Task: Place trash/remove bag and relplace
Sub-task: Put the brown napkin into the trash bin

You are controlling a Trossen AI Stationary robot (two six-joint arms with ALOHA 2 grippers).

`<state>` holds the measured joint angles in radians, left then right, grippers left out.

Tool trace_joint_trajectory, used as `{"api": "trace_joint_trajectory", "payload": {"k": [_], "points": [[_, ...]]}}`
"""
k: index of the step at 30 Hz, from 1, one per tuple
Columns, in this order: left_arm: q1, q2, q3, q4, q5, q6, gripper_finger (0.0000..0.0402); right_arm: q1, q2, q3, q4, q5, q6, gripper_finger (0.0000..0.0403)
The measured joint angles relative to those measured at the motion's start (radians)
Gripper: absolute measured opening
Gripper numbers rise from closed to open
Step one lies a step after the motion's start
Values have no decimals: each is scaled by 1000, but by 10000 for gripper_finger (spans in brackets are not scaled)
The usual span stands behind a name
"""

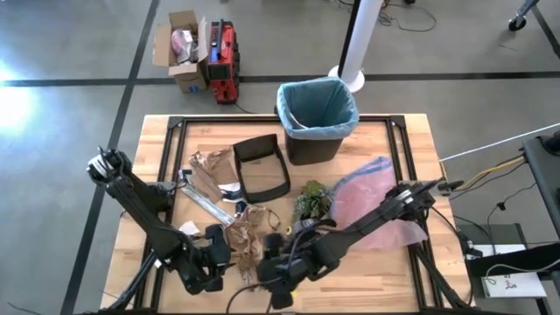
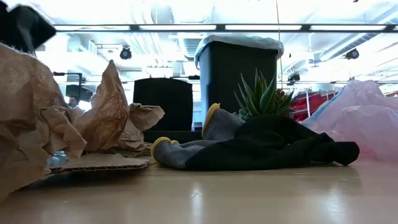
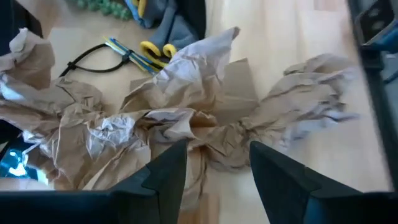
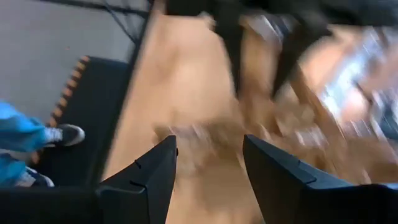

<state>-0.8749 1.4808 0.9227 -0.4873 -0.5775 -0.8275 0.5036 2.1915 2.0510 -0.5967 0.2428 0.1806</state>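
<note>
Landmark: the black bin [image 1: 313, 131] at the far edge of the wooden desk [image 1: 385, 271].

1. Nearest the desk's front edge, well away from the bin, the left claw [image 3: 214, 163] stands with its dark, angular fingers parted over crumpled brown paper trash [image 3: 186, 118]. The paper is matte, creased and folded into irregular ridges; no piece is gripped.
2. Just beside it, the right claw [image 4: 208, 165] is also parted and holds nothing.
3. Closer to the bin lie a black-and-yellow knit glove [image 2: 261, 146], a spiky green plant tuft [image 1: 312, 201] and a smooth pink translucent bag [image 1: 372, 197].
4. The bag [image 1: 317, 105], thin crinkled teal film, lines the bin, folded over its rim.
</note>
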Motion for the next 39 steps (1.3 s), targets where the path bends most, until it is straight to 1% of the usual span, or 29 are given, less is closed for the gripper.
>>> {"api": "trace_joint_trajectory", "payload": {"k": [3,6,8,11,14,15,18,22,25,27,28,30,33,34,36,39], "points": [[-1,-48,16,-39,2,-30,155,-28,34,0,115,-111,-151,175],[-1,-98,15,-62,3,-93,151,-55,73,0,189,-246,-191,186],[-1,-129,9,-67,3,-154,148,-66,102,0,210,-292,-192,195],[-6,-161,-1,-73,2,-232,142,-65,163,0,207,-301,-206,210],[-13,-175,-2,-74,2,-257,136,-58,238,-1,196,-298,-235,224],[-15,-176,-2,-74,2,-262,134,-56,262,-2,197,-282,-236,229],[-19,-176,-2,-74,2,-286,127,-51,316,-1,184,-183,-176,240],[-21,-165,-2,-71,4,-311,118,-53,352,5,202,-174,-107,241],[-21,-157,-2,-65,9,-311,113,-53,358,5,207,-173,-103,216],[-21,-163,-2,-70,50,-302,110,-54,356,5,205,-166,-94,185],[-21,-175,3,-83,69,-298,108,-55,350,5,201,-158,-81,164],[-21,-206,38,-107,71,-296,105,-61,339,2,192,-146,-46,115],[-21,-259,98,-168,10,-271,101,-72,305,-4,162,-135,-54,30],[-21,-274,114,-180,-11,-254,100,-74,289,-5,150,-137,-86,16],[-21,-310,143,-196,-54,-215,100,-75,247,7,111,-155,-145,15],[-19,-361,167,-194,-150,-176,100,-72,120,22,33,-166,-218,22]]}}
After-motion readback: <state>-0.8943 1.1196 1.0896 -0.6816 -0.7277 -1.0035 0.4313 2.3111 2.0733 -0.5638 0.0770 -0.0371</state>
